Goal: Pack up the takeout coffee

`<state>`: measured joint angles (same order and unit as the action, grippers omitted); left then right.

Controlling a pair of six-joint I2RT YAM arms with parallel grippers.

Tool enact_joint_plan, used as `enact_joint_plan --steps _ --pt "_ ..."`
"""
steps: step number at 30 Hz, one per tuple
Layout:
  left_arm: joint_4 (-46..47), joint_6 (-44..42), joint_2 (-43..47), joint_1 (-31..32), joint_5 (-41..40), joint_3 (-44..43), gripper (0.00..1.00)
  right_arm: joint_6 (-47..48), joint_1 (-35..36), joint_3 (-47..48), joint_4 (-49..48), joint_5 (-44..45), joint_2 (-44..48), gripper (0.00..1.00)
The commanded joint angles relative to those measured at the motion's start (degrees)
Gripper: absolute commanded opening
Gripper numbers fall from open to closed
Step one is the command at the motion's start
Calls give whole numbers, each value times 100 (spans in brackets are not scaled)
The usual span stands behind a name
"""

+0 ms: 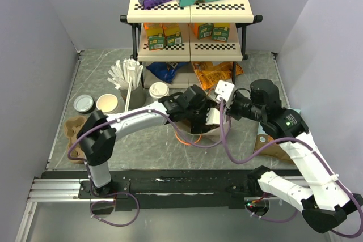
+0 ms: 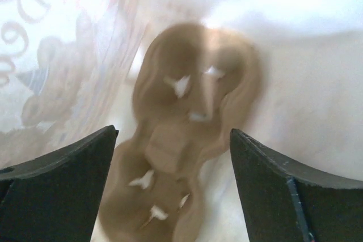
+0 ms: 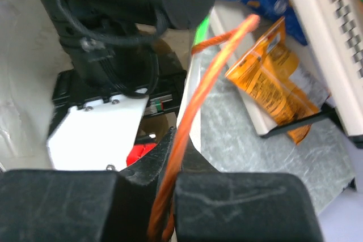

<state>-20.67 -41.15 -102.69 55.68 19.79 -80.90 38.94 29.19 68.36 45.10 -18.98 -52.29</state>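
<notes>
Packing looks partly done at best. The left claw [image 2: 173, 135] hangs inside the white bag [image 2: 295, 83] near the middle of the table [image 1: 255, 77]. Its jaws stand wide apart with nothing between them, and it looks down at a slant on a brown cardboard carrier [image 2: 187, 134] lying on the bag's floor. The right claw [image 3: 174, 162] is closed tight on the bag's orange handle [image 3: 218, 49], which seems to keep the mouth of the bag open for the other arm. The takeout coffee [image 1: 106, 103] is not in the bag: it stands upright and uncovered on the table, well to the left of the bag, with the flat lid [image 1: 83, 103] just to its left. So what remains, as I judge it, is to fetch the cup, probably cap it, and set it into the carrier. Between cup and bag stand a dark cup full of white sticks [image 1: 131, 96] and a lidded white cup [image 1: 159, 89], both close to the left arm's likely path. A second brown carrier [image 1: 72, 128] lies at the table's near left edge. Behind the bag a small shelf rack [image 1: 190, 9] holds boxes, with an orange snack packet [image 1: 212, 73] and a blue packet [image 1: 164, 72] at its foot.
</notes>
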Motion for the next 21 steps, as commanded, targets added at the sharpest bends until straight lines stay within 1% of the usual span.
enact_joint_plan --steps 1,6,12,16,17,21 --pt "485 695 812 -119 1192 -469 88 -360 -132 256 174 -333 -131 0" --pt "335 1081 970 -215 1466 -1058 90 -607 -606 564 446 -1009 -422 0" --pt "335 1574 1050 -251 1703 -1419 92 -615 -809 784 552 -1151 -712 0" --pt "466 2013 1015 -391 2001 -1507 92 -712 -1204 1012 728 -1415 -1027 0" --pt "528 2214 1023 -461 2081 -1516 91 -738 -1266 1065 815 -1476 -1081 0" --pt "713 2497 1155 -541 2301 -1516 91 -774 -1451 1153 842 -1696 -1265 0"
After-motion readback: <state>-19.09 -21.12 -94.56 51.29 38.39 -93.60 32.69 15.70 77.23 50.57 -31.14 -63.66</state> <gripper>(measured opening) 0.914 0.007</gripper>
